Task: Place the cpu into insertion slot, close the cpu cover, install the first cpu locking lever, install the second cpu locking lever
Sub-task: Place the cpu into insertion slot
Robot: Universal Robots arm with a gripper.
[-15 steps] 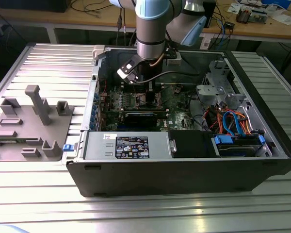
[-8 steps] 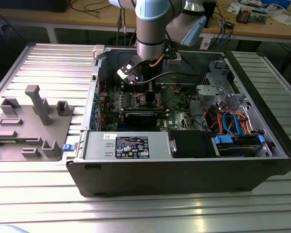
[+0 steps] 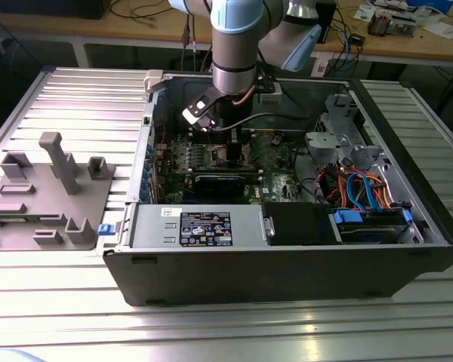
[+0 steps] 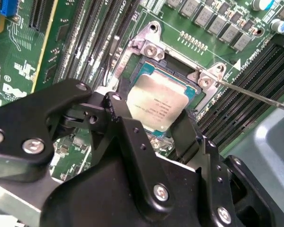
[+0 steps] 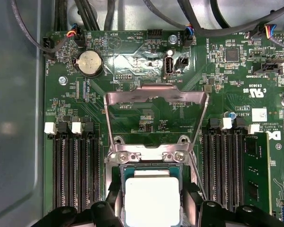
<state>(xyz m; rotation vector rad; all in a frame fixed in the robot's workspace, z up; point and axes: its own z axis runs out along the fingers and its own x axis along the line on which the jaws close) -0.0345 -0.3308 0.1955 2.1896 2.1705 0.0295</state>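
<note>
Gripper (image 4: 151,113), nearest in both wrist views: its jaws flank the cpu (image 5: 152,201); whether they clamp it or stand just clear cannot be told. The cpu lies flat in the insertion slot (image 5: 151,169). Beyond, the cpu cover (image 5: 156,97) stands raised, not closed; a locking lever (image 4: 255,97) juts free. Placement looks done; cover and both levers are left.

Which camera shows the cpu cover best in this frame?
The first wrist view: the cpu cover faces it, swung open, whole frame and cut-out visible. The second wrist view catches just its hinge end beyond the cpu. In the exterior view the arm stands in front of it.
</note>
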